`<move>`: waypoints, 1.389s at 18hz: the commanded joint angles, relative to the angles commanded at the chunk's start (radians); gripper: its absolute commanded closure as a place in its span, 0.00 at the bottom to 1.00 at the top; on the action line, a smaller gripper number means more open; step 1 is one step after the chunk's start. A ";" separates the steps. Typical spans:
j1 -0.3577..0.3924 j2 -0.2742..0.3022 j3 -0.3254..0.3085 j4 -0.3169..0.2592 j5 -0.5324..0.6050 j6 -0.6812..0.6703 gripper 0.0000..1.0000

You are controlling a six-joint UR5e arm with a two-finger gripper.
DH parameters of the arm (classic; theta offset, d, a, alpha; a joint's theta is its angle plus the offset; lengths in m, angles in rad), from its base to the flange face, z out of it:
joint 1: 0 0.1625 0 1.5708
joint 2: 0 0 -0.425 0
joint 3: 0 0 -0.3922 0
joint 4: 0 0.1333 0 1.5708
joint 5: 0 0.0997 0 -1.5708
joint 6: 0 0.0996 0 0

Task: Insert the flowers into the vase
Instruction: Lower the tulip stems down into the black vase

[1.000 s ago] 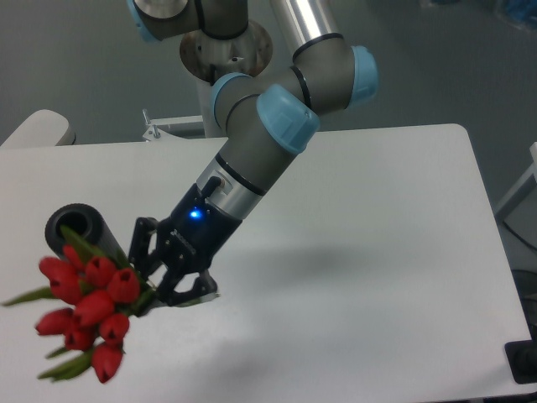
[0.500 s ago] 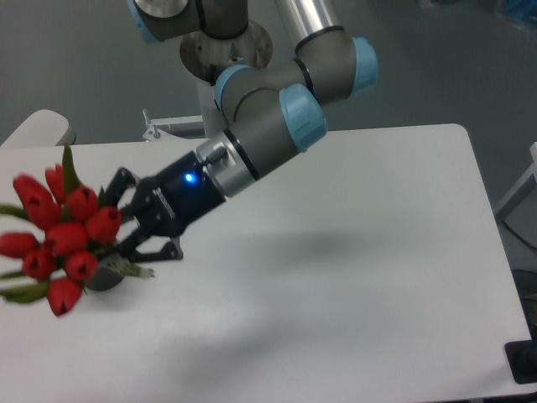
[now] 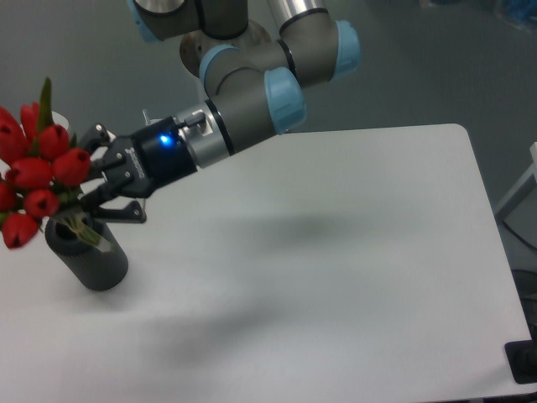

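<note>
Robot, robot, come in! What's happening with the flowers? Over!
Gripper shut on the flowers, fingers on the stems. Stems above the vase, vase upright. Nothing in the way.

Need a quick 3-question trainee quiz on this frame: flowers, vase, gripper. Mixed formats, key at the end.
1. True or false: the vase is lying on its side on the table.
2. Multiple choice: the red buds of the flowers sit (A) above the vase mouth at the picture's left edge, (B) flat on the table, (C) at the right table edge.
3. Fill in: the gripper is closed around the flowers' ____, just above the vase.

Key:
1. False; it stands upright.
2. A.
3. Stems; their lower ends are still outside the vase opening.
</note>
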 joint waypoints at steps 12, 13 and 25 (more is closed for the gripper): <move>-0.045 0.015 -0.083 0.000 0.000 0.084 0.67; -0.046 0.017 -0.093 0.000 0.000 0.086 0.67; -0.040 -0.031 -0.149 0.000 0.000 0.189 0.67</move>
